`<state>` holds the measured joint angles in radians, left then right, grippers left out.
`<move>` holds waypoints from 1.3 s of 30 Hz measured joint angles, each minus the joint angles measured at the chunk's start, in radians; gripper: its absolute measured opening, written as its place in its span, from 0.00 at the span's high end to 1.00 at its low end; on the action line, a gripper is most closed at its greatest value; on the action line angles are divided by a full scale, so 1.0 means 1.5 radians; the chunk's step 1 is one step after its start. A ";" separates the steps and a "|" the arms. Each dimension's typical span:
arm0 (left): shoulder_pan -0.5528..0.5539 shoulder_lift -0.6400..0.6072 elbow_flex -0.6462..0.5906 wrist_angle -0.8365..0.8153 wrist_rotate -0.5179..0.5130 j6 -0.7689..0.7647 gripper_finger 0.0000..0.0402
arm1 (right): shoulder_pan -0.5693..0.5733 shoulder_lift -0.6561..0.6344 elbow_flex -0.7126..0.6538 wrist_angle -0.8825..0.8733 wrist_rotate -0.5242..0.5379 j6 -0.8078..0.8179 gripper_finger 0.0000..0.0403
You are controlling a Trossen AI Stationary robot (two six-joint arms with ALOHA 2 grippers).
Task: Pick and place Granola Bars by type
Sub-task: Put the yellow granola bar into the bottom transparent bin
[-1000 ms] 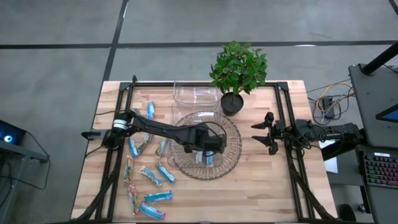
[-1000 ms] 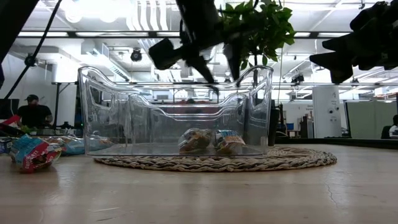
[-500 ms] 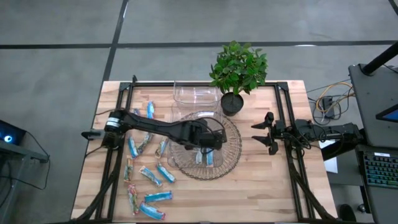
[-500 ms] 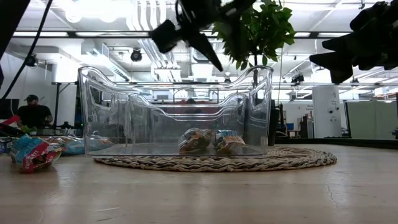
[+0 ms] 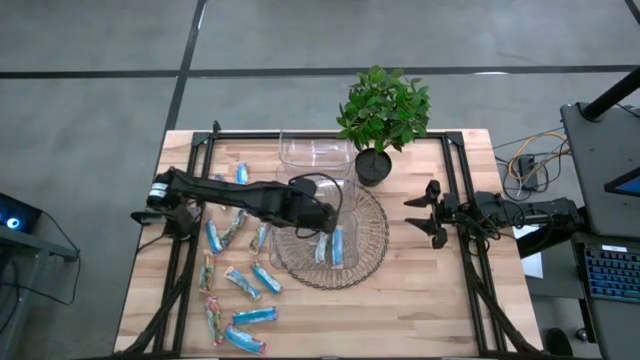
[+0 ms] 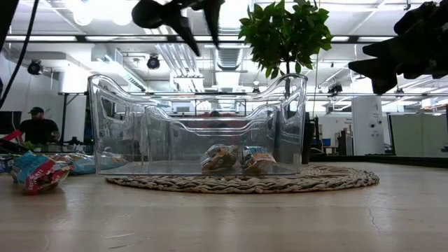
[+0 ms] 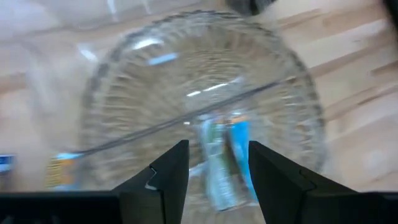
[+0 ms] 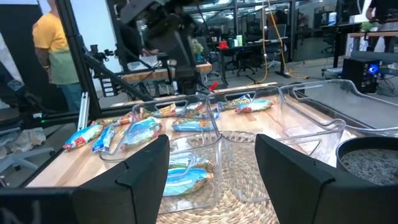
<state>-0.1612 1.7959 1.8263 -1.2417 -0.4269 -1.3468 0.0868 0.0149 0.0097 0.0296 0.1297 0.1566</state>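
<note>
Pulling back toward the frame's left, the left gripper (image 5: 325, 218) has left the clear container (image 5: 345, 190) on the woven mat (image 5: 375, 225), fingers (image 7: 171, 174) part open and empty. Two granola bars (image 5: 330, 246) lie inside; the loose bars (image 5: 240, 283) wait at lower left. The right gripper (image 5: 425, 214) idles at right, fingers apart. Next: reach for another bar of matching type.
</note>
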 joint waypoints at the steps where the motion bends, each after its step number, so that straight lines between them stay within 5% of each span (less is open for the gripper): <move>1: 0.000 -0.004 0.000 -0.020 -0.001 0.000 0.63 | 0.000 0.000 0.000 0.000 0.001 0.000 0.44; 9: 0.000 -0.055 -0.028 -0.128 -0.013 -0.008 0.63 | 0.000 0.000 0.000 0.001 0.001 0.000 0.43; 18: -0.019 -0.161 -0.182 -0.148 0.016 -0.081 0.63 | 0.000 0.000 0.000 0.000 0.000 0.000 0.43; 39: -0.064 -0.319 -0.561 0.099 0.098 -0.122 0.63 | 0.000 0.000 0.000 0.000 0.001 0.000 0.44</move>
<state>-0.2577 1.3173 0.9849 -1.0926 -0.2792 -1.5295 0.0866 0.0154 0.0097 0.0303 0.1307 0.1566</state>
